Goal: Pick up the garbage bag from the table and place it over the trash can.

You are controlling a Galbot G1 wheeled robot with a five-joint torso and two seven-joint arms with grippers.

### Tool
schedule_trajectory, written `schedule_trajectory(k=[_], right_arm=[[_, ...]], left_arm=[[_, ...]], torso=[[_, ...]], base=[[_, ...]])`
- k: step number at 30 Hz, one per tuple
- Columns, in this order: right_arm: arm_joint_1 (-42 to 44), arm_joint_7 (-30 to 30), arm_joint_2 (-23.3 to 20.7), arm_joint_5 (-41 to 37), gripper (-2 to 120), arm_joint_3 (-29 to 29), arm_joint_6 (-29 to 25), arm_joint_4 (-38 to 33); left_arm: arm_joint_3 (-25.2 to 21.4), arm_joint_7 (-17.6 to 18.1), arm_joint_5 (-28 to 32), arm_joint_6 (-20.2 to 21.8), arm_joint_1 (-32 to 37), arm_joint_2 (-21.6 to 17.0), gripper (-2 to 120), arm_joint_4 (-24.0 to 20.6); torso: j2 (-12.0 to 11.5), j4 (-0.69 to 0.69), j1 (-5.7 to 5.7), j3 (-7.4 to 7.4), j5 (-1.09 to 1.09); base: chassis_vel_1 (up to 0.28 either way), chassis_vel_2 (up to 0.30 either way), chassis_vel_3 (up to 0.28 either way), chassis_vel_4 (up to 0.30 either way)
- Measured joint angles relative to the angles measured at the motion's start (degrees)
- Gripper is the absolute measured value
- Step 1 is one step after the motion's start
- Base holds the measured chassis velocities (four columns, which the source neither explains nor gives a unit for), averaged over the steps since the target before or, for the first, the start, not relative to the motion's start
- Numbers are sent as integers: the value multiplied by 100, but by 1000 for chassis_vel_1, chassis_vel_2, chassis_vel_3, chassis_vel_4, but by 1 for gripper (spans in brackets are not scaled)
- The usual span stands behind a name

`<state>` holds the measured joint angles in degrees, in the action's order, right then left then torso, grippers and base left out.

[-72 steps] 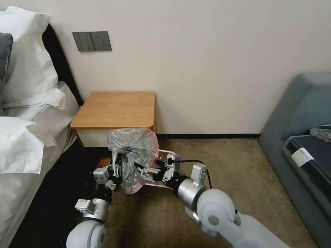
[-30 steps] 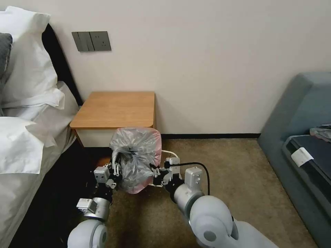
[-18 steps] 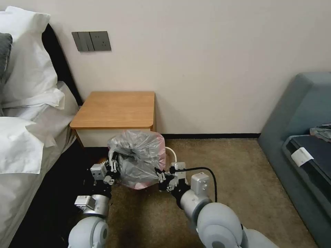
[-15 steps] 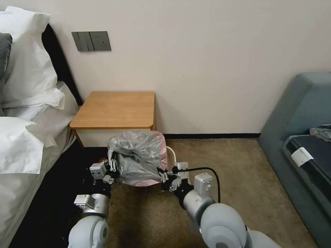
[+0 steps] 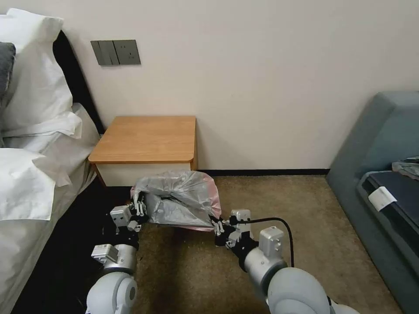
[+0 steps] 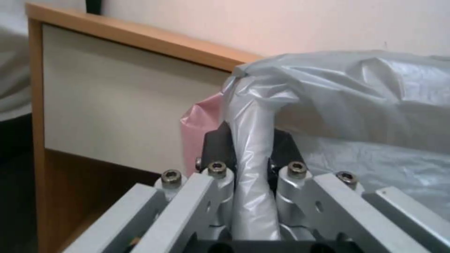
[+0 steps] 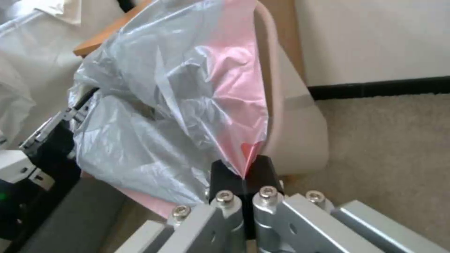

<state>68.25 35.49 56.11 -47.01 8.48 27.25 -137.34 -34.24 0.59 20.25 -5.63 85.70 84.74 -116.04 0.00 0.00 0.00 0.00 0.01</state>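
Note:
The garbage bag (image 5: 179, 203), crinkly grey with a pink edge, hangs stretched wide and low between my two grippers, in front of the table (image 5: 146, 138). My left gripper (image 5: 137, 208) is shut on a bunched grey strand of it (image 6: 251, 140) at the side nearer the bed. My right gripper (image 5: 217, 226) is shut on a pink corner (image 7: 244, 161) at the opposite side. In the head view the bag hides the trash can. The right wrist view shows the can's cream wall and rim (image 7: 295, 137) just behind the bag (image 7: 178, 98).
A bed with white pillows (image 5: 30, 174) lies along the left. A blue-grey sofa (image 5: 384, 174) stands at the right. Brown carpet (image 5: 283, 205) is open between them. The table's white drawer front (image 6: 117, 95) is close behind my left gripper.
The bag went from hanging tall and narrow to lying low and spread wide. My right gripper pulled its corner right and toward me, my left gripper moved slightly left, and the bin's rim became covered.

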Motion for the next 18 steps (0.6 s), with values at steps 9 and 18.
schedule_trajectory(k=[9,18], right_arm=[[149,-114,0,414,0,-64,-108,128],[150,-265,-1,841,0,-116,-262,458]], left_arm=[[79,248,536,403,66,34,5,-171],[83,418,1356,903,107,-30,5,-419]], torso=[[0,0,0,0,0],[0,0,0,0,0]], base=[[0,0,0,0],[0,0,0,0]])
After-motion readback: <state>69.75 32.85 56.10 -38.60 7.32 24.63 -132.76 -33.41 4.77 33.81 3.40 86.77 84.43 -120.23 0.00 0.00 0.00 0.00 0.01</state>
